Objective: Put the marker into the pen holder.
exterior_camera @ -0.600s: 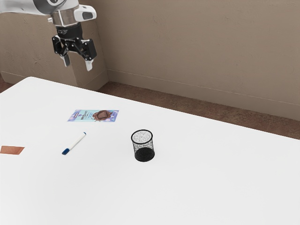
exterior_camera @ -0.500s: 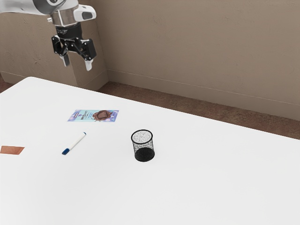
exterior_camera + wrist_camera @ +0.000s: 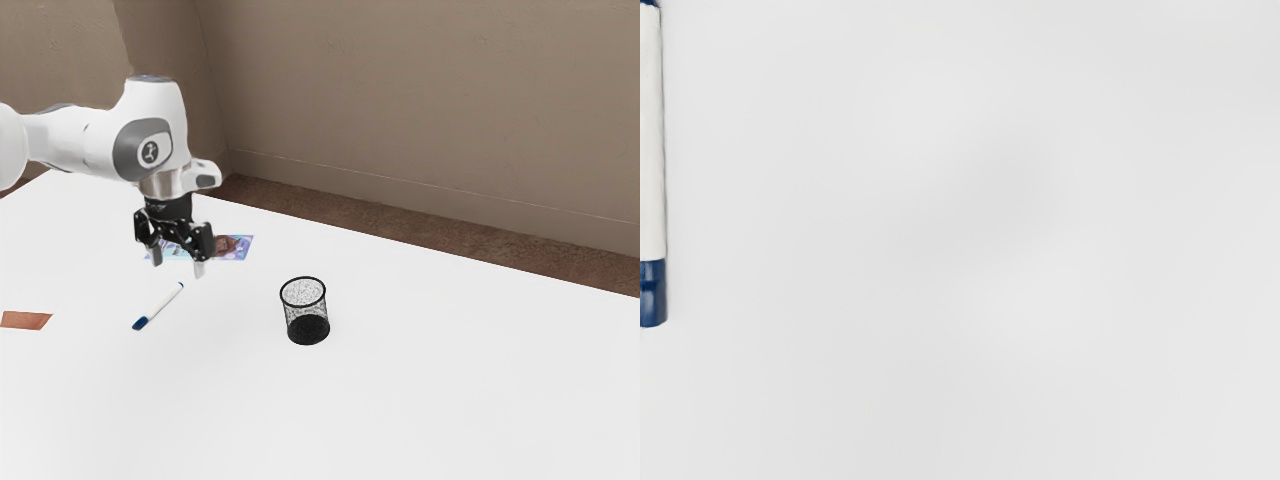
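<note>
My gripper (image 3: 177, 268) hangs above the table in the exterior view, its two fingers apart with nothing between them. The white marker (image 3: 161, 306) with a blue cap lies flat on the table, a little below the gripper in that view. In the wrist view the marker (image 3: 652, 140) shows along the picture's edge, its blue cap at one end. The black mesh pen holder (image 3: 307, 329) stands upright toward the exterior view's right of the marker, apart from it; only the table shows through its mesh.
A blue and purple chocolate wrapper (image 3: 238, 248) lies flat behind the gripper, partly covered by it in the exterior view. A flat brown piece (image 3: 25, 320) rests at the exterior view's left. The white table (image 3: 430, 370) extends to the exterior view's right.
My arm has come down and somewhat toward the exterior view's right, bringing the gripper from high above the table's far edge to near the marker. The marker and pen holder have not moved.
</note>
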